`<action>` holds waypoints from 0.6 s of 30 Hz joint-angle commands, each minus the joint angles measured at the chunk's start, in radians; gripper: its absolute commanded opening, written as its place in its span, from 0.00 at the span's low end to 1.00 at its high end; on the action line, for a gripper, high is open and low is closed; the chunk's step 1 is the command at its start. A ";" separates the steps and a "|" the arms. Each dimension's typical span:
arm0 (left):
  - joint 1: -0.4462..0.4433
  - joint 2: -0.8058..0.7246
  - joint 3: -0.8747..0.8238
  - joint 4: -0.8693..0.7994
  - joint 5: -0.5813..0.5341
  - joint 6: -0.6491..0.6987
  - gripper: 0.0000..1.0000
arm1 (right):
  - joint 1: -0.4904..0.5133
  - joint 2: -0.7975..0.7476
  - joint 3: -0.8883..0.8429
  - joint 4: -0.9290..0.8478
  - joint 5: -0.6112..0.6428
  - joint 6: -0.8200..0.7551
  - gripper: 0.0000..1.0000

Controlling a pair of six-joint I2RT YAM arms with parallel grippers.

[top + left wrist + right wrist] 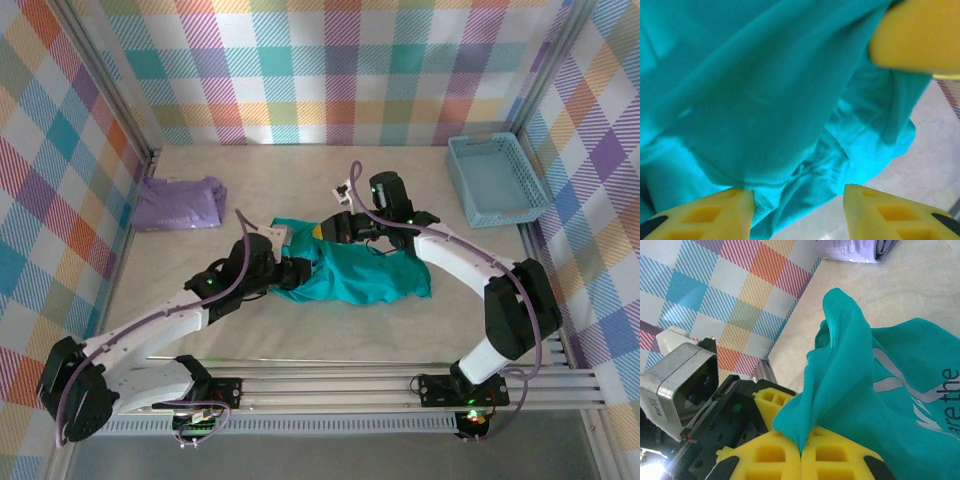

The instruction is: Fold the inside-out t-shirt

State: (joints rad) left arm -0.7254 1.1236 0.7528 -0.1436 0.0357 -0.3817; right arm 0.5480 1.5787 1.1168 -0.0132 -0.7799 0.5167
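Wide shot first: the pale table (300, 335) is boxed in by plaid walls (330, 70), both arms reaching in from the near edge toward its middle. Right there lies the inside-out t-shirt (370, 280), a teal heap, bunched and rumpled rather than flat, its bulk spread toward the right arm's side. The right wrist view picks up grey lettering on the cloth.

Off in the far right corner sits a light blue basket (497, 185), well apart from the shirt. Over at the far left, against the wall, a lavender garment (180, 203) lies crumpled, also well clear of the action.

Now the hands. The right hand (801, 451) has its yellow fingers pressed together, and a tip of teal cloth is pinched between them; from that pinch the fabric rises in a peaked fold and runs off to the right. The left hand (797, 194) is at the shirt's left end, fingers spread, and a hemmed edge of the shirt hangs down into the gap, touching one finger while the other stands clear. Up in the corner of the left wrist view, a blurred yellow finger of the other hand presses against the cloth.
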 commanded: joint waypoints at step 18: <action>0.139 0.104 0.084 0.149 0.466 0.124 0.00 | -0.099 -0.023 0.169 -0.491 -0.069 -0.401 0.01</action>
State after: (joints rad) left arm -0.6254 1.2999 0.8585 -0.0837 0.2264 -0.2440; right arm 0.4572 1.5776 1.2240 -0.3271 -0.8837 0.2871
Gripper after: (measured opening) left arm 0.052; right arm 0.067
